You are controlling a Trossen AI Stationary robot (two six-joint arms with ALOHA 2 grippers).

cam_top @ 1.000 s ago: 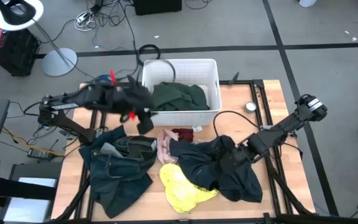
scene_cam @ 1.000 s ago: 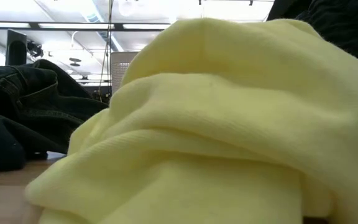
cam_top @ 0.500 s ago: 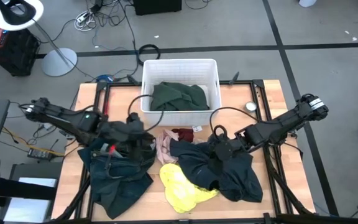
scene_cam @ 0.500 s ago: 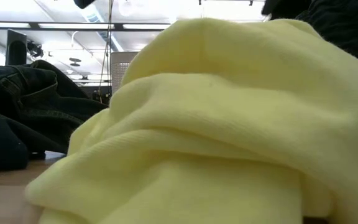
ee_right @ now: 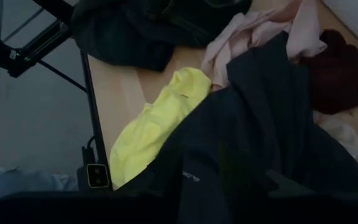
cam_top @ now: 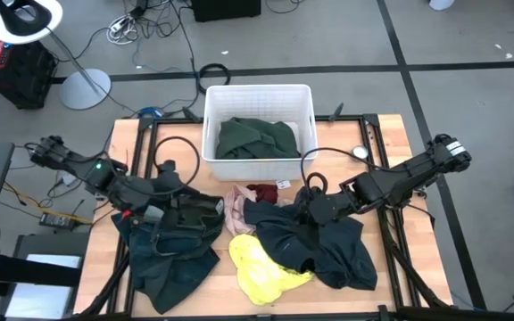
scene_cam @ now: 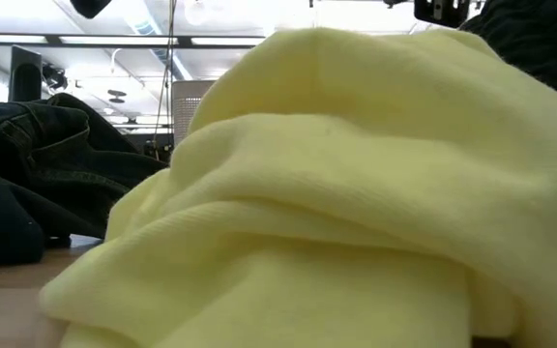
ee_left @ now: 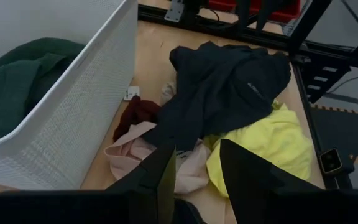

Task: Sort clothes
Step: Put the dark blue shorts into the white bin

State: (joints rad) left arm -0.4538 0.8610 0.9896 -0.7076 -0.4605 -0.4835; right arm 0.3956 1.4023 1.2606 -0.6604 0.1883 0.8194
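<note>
A dark green garment [cam_top: 255, 138] lies in the white bin [cam_top: 259, 87]. On the table lie a dark denim garment [cam_top: 172, 241], a pale pink piece [cam_top: 237, 212], a maroon piece [cam_top: 263, 192], a dark navy garment [cam_top: 319, 245] and a bright yellow piece [cam_top: 261, 267]. My left gripper [cam_top: 186, 201] hangs open over the denim's far edge, next to the pink piece [ee_left: 148, 152]. My right gripper [cam_top: 306, 209] hangs open over the navy garment's far left part [ee_right: 272, 124]. The yellow piece [scene_cam: 337, 193] fills the low view.
The bin stands at the table's far middle, its near wall [ee_left: 73, 106] close to my left gripper. A small white tag [cam_top: 283, 185] lies near the maroon piece. A small round silver thing [cam_top: 359, 152] sits right of the bin. Bare wood shows at the near right corner.
My left gripper has come away from the bin's near left corner, toward the table's near and left side, and now hangs over the denim. My right gripper has risen a little, still over the navy garment. The clothes lie as before.
</note>
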